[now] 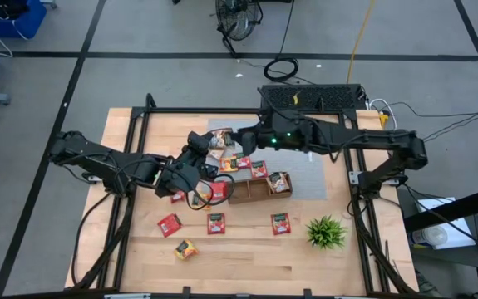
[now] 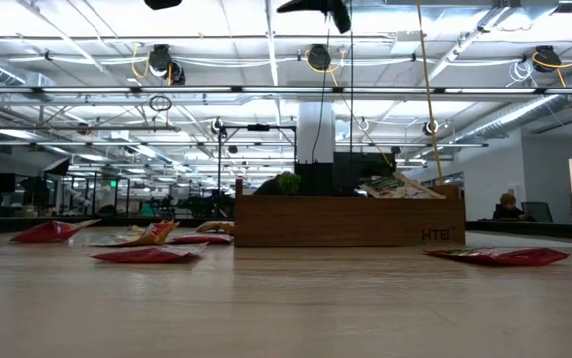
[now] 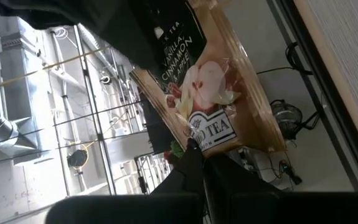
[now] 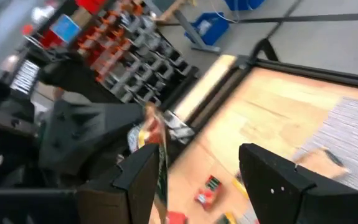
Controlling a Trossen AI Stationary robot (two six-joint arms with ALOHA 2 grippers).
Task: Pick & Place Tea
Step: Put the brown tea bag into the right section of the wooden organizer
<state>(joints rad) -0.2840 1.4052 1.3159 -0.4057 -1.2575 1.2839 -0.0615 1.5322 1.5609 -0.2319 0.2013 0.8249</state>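
On the wooden counter in an open workshop, the left pincer pinches a tea sachet, the right pincer spread beside it.

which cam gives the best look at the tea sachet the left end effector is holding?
Left wrist view: the tea sachet fills the frame, label readable, pinched at its edge by the shut left end effector. High view shows it small between both arms. Right wrist view catches it edge-on beside the open right end effector. Low view misses it.
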